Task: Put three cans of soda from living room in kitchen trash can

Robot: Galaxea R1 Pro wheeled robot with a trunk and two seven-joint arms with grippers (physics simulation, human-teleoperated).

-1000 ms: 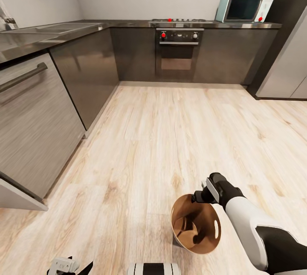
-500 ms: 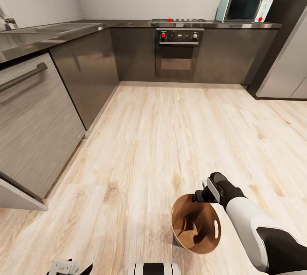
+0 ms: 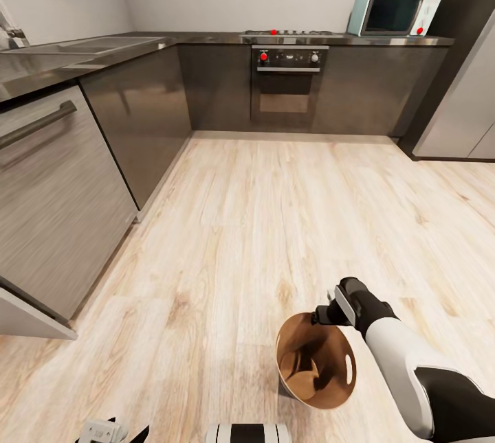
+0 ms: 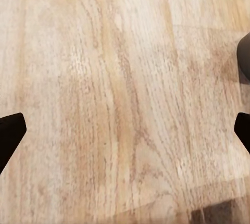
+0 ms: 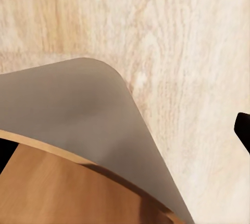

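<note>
Coppery-brown inside, grey outside: tash can (image 3: 316, 360) on wood floor (image 3: 275, 223), just beneath right hand (image 3: 328, 316); hand spread wide, holding nothing; bin likely light, stiff, slippery, best gripped at rim

— What's the ground here?

— A pale wood-plank floor (image 3: 275, 209), boards running away toward the far cabinets.

— What stands on it?

— A round bin, the tash can (image 3: 292, 388), near the floor's near edge, a little right of centre. Its outside is pale grey-beige and its inside is glossy coppery brown. Only shadow lies at its bottom; the bin is empty.

— Anything else on the boards?

— Dark cabinets (image 3: 137, 120) meet the floor along its left and far edges, with an oven (image 3: 289, 86) set into the far run. A pale fridge (image 3: 467, 113) stands at the far right corner.
</note>
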